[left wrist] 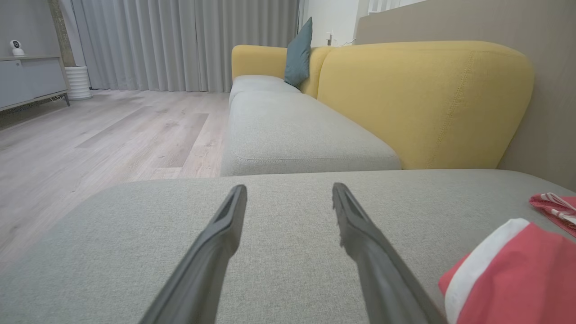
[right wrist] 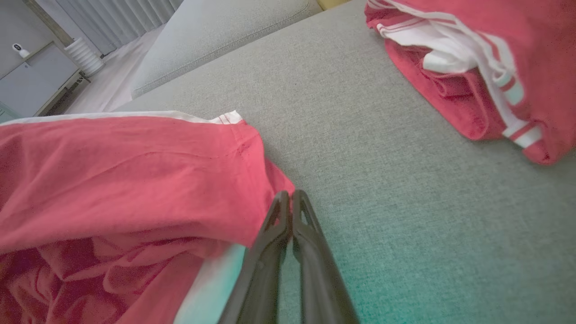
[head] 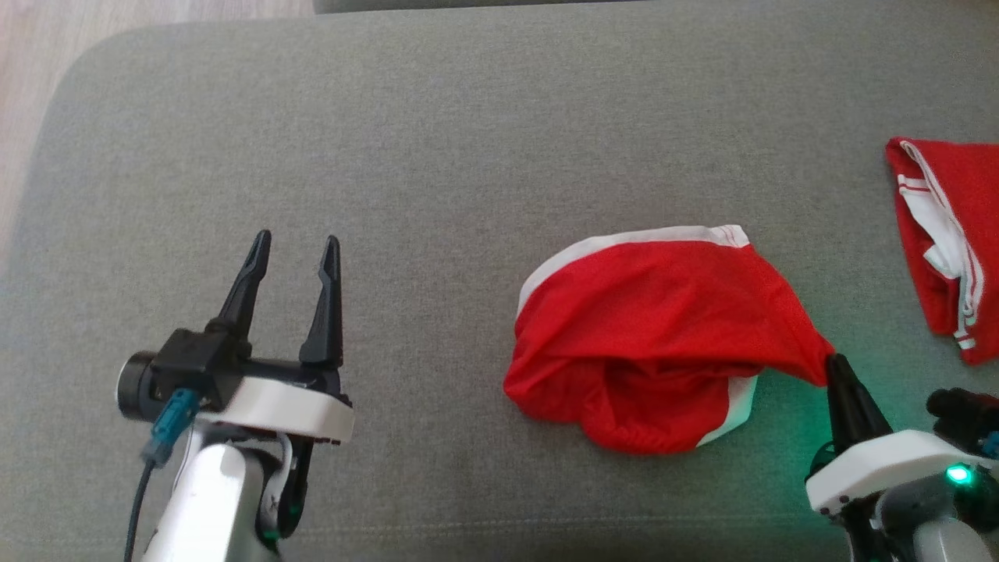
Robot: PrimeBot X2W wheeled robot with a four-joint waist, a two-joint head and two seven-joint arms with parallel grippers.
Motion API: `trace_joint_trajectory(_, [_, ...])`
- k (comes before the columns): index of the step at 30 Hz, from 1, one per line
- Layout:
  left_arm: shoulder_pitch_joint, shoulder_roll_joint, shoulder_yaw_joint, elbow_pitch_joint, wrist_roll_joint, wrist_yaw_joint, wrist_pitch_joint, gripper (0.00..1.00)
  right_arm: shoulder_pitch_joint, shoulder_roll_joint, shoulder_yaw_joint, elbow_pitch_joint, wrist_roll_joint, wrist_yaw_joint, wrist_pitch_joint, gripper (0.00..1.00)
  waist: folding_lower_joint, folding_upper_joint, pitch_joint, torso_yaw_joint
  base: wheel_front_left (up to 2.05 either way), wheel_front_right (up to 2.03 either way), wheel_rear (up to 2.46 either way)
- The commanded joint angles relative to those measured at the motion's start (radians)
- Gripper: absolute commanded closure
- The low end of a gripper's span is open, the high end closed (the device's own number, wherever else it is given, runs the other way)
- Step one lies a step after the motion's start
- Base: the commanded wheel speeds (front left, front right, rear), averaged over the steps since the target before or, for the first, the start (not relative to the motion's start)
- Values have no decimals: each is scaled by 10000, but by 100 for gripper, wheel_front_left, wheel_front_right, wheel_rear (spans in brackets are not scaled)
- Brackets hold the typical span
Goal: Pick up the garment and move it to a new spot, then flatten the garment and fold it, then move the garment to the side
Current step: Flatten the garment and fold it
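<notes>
Left end effector [head: 297,238] sits at lower left of head view, above the grey sofa seat [head: 468,140], fingers spread wide apart, nothing between them, pointing up and away from the robot. Its white wrist and pale forearm come up from the bottom edge, leaning slightly right. The left wrist view shows the same: left end effector [left wrist: 289,186] open over bare grey fabric, not touching cloth. Right end effector [head: 835,363] is at lower right of head view, one dark finger visible, its tip at the right corner of the red garment [head: 655,328]. A green light [head: 958,474] glows on that wrist. In the right wrist view the right end effector [right wrist: 291,194] has its fingers pressed together, closed on the garment's [right wrist: 126,180] edge, cloth pulled to a point there. The garment lies bunched on the seat, centre-right, white band along the far edge, white patch at the near right, well apart from the left end effector; it shows at lower right of the left wrist view [left wrist: 517,270]. A second red garment [head: 948,234] with white stripes lies folded at the seat's far right, apart from the first. Left wrist view background: yellow backrest [left wrist: 423,99], teal pillow [left wrist: 298,54], wood floor [left wrist: 90,135], grey curtains [left wrist: 180,40].
</notes>
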Motion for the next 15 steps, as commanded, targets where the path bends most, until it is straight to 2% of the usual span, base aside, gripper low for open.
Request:
trace_joint_trajectory(1, [-191, 173, 419, -292, 64, -32, -122, 0, -169, -64, 241, -317, -46, 39, -228, 41, 0, 0, -41, -51, 0, 0, 0])
trace_joint_trajectory(2, [-163, 179, 424, -287, 67, -22, -122, 0, -174, -59, 230, -353, -92, 39, -353, 0, 0, 0, -78, -71, 0, 0, 0])
trace_joint_trajectory(8, [185, 188, 575, -358, 25, 170, -122, 0, -344, -216, 451, -1534, -1183, 39, -1543, 0, 0, 0, -398, -213, 0, 0, 0])
trace_joint_trajectory(15, [695, 228, 631, -418, -58, 289, -122, 0, -366, -703, 1324, -2879, -1746, 39, -1358, 0, 0, 0, -830, -261, 0, 0, 0])
